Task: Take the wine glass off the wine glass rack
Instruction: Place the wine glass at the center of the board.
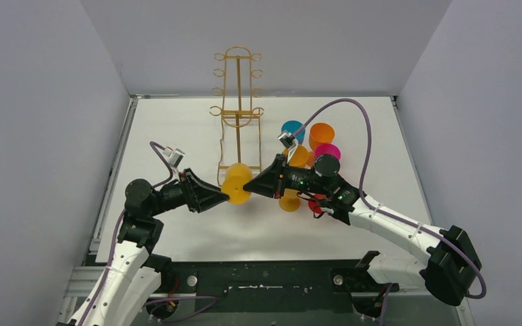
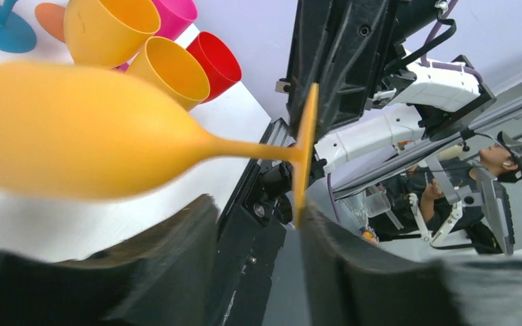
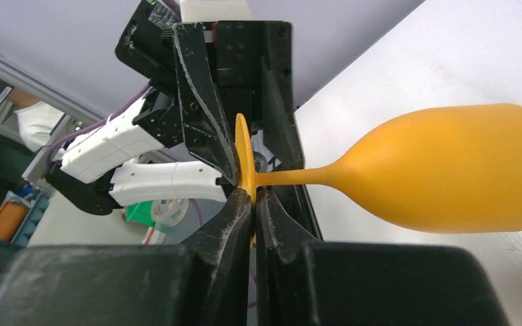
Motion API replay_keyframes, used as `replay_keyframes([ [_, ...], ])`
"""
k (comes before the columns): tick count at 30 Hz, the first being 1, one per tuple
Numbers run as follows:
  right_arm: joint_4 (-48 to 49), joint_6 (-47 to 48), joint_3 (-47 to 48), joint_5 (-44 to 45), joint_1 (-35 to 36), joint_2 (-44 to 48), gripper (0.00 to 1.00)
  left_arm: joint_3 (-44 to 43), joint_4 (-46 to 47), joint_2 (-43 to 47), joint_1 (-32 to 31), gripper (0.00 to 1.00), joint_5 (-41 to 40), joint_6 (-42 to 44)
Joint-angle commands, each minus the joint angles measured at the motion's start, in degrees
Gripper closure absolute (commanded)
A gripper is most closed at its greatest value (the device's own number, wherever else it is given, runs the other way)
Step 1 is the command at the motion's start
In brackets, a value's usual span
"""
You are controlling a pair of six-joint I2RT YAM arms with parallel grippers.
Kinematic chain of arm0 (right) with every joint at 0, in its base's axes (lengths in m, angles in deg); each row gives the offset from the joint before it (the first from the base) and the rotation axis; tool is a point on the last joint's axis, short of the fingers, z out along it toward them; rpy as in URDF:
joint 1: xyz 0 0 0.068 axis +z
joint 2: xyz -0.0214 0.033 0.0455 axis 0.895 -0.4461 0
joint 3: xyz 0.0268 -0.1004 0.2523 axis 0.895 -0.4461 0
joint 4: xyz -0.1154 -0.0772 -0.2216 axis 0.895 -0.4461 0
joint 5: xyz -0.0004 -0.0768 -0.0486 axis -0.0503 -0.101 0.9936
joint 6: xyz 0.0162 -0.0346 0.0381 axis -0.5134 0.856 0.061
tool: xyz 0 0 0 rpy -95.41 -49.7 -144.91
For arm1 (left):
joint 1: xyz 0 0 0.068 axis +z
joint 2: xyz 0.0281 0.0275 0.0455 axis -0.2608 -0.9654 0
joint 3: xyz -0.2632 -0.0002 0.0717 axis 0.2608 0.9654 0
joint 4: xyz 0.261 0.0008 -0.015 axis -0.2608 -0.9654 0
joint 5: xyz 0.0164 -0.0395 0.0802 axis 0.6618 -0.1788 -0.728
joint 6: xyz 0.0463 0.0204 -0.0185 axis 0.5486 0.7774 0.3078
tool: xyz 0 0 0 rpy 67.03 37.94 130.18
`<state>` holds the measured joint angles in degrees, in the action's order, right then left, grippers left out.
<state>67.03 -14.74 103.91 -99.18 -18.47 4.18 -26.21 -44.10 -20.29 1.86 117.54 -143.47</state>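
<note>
Closest to the right wrist lens, the right gripper [image 3: 252, 204] has its fingers pressed together on the rim of the thin foot of the wine glass [image 3: 442, 170], which lies sideways in the air. Pinching the flat disc rather than the round bowl gives, we judge, a hold that will not roll. Facing it, the left gripper [image 2: 258, 224] stands spread, its fingers either side of the same foot without clamping it, so we take the right arm alone to carry the load. From above, the glass hangs over the table [image 1: 177, 136], off the wine glass rack [image 1: 238, 114] and near the front of its wire base. Other glasses [image 1: 321, 136] stand grouped on the table's right side.
</note>
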Motion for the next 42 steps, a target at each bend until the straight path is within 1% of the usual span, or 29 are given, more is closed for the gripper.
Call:
replay_keyframes([
  [1,3.5,3.4,-2.2,6.0,0.0,3.0,1.00,-0.8,1.7,0.2,-2.4,0.66,-2.0,-0.9],
  [2,3.7,3.7,-2.7,6.7,0.0,3.1,1.00,-0.5,2.9,0.7,-3.9,0.67,-3.5,-1.1],
  [3,3.8,3.9,-2.8,7.2,0.0,3.1,1.00,-1.0,1.7,1.2,-5.7,0.68,-5.0,0.7],
  [5,3.3,4.4,-2.8,7.7,0.2,3.1,1.00,-2.2,-1.8,2.1,-7.2,0.67,-7.7,2.8],
  [7,3.4,5.0,-3.0,8.5,0.6,3.4,1.00,-1.2,0.7,1.5,-8.0,0.67,-8.0,0.7],
  [9,4.1,5.3,-3.5,9.0,0.8,3.6,1.00,0.4,6.3,0.6,-9.0,0.67,-7.2,-2.2],
  [12,4.8,5.4,-3.6,8.8,0.9,3.7,1.00,0.7,5.9,0.2,-10.3,0.69,-7.3,-1.5],
  [18,5.9,5.1,-3.9,7.8,1.5,3.7,1.00,0.8,6.4,0.4,-11.5,0.77,-9.6,-0.9],
  [22,6.0,5.1,-3.6,6.8,2.1,3.3,1.00,1.4,8.5,0.3,-11.7,0.86,-10.9,-1.8],
  [24,6.2,4.8,-3.6,6.4,2.2,3.0,1.00,1.9,11.0,0.2,-11.9,0.92,-11.0,-3.0],
  [25,6.4,4.6,-3.5,6.2,2.2,2.9,1.00,2.1,12.0,0.1,-11.9,0.97,-11.0,-3.2],
  [26,6.7,4.5,-3.4,6.1,2.3,2.8,1.00,2.1,12.2,0.0,-12.0,1.00,-11.2,-2.9],
  [29,6.2,4.6,-2.9,5.6,2.4,2.6,0.99,1.6,11.0,0.1,-12.1,1.00,-11.2,-1.2],
  [32,3.9,5.6,-2.3,5.6,2.3,2.8,0.91,0.9,7.3,1.1,-12.1,1.00,-10.8,1.1],
  [33,2.8,6.2,-2.0,5.5,2.2,3.0,0.86,0.8,6.6,1.3,-12.1,1.00,-10.2,1.8],
  [36,0.0,7.1,-0.7,4.1,1.4,3.8,0.58,0.6,2.4,2.5,-12.1,1.00,-8.9,5.0],
  [37,-1.0,7.4,-0.2,3.9,0.9,4.0,0.51,0.6,1.0,3.2,-12.1,1.00,-8.6,6.3],
  [39,-3.4,8.5,0.9,4.4,0.3,5.1,0.45,0.8,-1.1,4.6,-12.1,1.00,-7.7,9.4],
  [42,-6.6,11.0,2.2,6.3,-0.3,7.1,0.41,1.5,-2.2,7.6,-12.1,1.00,-7.8,13.0],
])
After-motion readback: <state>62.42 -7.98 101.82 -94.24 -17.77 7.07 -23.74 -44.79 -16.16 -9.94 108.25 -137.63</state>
